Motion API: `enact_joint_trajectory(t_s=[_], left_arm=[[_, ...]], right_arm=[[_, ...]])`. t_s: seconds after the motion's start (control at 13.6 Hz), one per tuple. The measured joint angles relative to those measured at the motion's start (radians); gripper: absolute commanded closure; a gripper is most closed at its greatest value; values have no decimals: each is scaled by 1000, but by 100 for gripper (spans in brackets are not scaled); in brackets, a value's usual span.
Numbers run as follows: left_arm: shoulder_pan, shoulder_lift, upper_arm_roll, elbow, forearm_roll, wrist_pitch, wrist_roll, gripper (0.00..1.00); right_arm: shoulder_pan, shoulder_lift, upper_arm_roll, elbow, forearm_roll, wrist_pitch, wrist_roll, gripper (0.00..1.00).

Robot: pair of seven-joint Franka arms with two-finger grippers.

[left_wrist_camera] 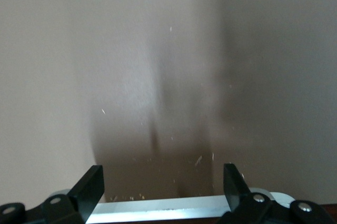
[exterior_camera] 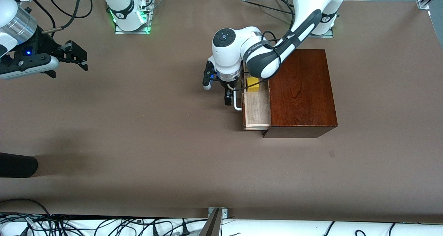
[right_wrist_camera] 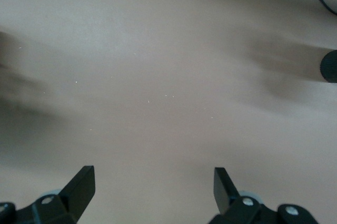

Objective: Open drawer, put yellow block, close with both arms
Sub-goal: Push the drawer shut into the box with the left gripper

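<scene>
The drawer (exterior_camera: 256,108) stands pulled out of the glossy dark mahogany box (exterior_camera: 301,90), its pale wood tray showing. The yellow block (exterior_camera: 253,84) lies in the tray at the end farther from the front camera. The white bar handle (exterior_camera: 237,103) also shows in the left wrist view (left_wrist_camera: 163,208). My left gripper (exterior_camera: 228,94) is right at the handle, open, with the bar running across behind its fingers (left_wrist_camera: 92,187). My right gripper (exterior_camera: 80,57) hangs open and empty over bare table at the right arm's end; its wrist view shows its fingers (right_wrist_camera: 81,182) wide apart.
A black rounded object (exterior_camera: 17,165) pokes in at the table edge at the right arm's end, nearer the front camera; it also shows in the right wrist view (right_wrist_camera: 329,66). Cables (exterior_camera: 104,227) run along the front edge.
</scene>
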Motion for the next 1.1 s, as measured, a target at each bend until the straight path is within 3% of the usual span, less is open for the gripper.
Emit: enact_joint_trajectory(t_s=[0.44, 0.73, 1.1], left_arm=[[43, -5, -3, 16, 0, -175, 74, 0], [114, -16, -13, 16, -8, -206, 135, 0], [117, -21, -22, 22, -21, -216, 125, 0]], right_arm=[[-2, 1, -6, 4, 0, -78, 41, 0], [-5, 5, -12, 4, 0, -104, 68, 0], [-5, 6, -12, 4, 0, -105, 70, 0]])
